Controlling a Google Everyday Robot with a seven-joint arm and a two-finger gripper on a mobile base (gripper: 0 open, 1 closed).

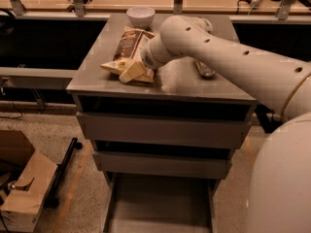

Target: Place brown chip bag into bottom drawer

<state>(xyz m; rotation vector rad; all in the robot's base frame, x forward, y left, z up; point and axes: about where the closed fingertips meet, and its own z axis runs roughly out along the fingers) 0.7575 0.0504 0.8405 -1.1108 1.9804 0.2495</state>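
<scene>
The brown chip bag [127, 50] lies flat on the grey cabinet top [97, 76], left of centre, its dark brown part toward the back and its tan-yellow edge toward the front. My gripper [134, 72] is down at the bag's near end and touches it; the wrist hides that part of the bag. The bottom drawer [160, 203] is pulled out at floor level below the cabinet, a shallow grey tray with nothing in it.
A white bowl [141, 16] stands at the back of the cabinet top. A brown-gold can [204, 70] lies to the right, partly behind my arm. The two upper drawers [160, 130] are closed. A cardboard box [24, 188] sits on the floor at left.
</scene>
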